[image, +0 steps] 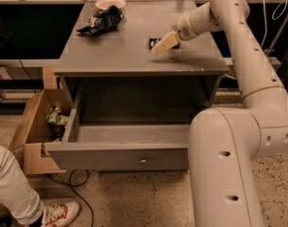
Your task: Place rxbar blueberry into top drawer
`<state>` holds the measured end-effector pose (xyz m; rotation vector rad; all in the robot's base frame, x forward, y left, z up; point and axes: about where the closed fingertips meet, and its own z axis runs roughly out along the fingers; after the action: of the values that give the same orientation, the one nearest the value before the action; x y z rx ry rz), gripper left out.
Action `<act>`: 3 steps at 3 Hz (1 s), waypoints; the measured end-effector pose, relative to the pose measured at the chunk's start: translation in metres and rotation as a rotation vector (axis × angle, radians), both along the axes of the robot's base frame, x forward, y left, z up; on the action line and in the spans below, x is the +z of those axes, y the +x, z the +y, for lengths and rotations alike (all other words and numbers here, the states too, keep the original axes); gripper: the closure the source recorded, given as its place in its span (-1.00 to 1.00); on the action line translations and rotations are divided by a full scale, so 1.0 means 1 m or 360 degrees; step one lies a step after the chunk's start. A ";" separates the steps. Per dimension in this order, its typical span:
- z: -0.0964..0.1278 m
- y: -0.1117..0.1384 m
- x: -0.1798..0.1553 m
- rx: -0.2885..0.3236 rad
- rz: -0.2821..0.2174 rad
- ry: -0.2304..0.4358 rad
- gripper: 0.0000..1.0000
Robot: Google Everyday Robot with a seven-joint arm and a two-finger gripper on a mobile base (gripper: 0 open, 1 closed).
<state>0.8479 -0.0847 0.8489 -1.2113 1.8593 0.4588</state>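
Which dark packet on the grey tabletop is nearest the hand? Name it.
The small flat dark blue snack bar, just beside the hand; the crumpled dark bag lies far off.

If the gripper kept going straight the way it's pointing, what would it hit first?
Most likely the rxbar blueberry lying on the cabinet top. The gripper tilts down right over it, though depth is hard to judge.

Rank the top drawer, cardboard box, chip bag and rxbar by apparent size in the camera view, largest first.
1. top drawer
2. cardboard box, partly hidden behind the drawer
3. chip bag
4. rxbar, smallest showing, but the gripper over it on the cabinet top covers part, so unsure.
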 end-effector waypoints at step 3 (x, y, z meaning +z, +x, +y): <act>0.024 0.008 -0.016 -0.0219 -0.0014 0.0036 -1.00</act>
<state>0.8555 -0.0611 0.8332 -1.0606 1.9101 0.3968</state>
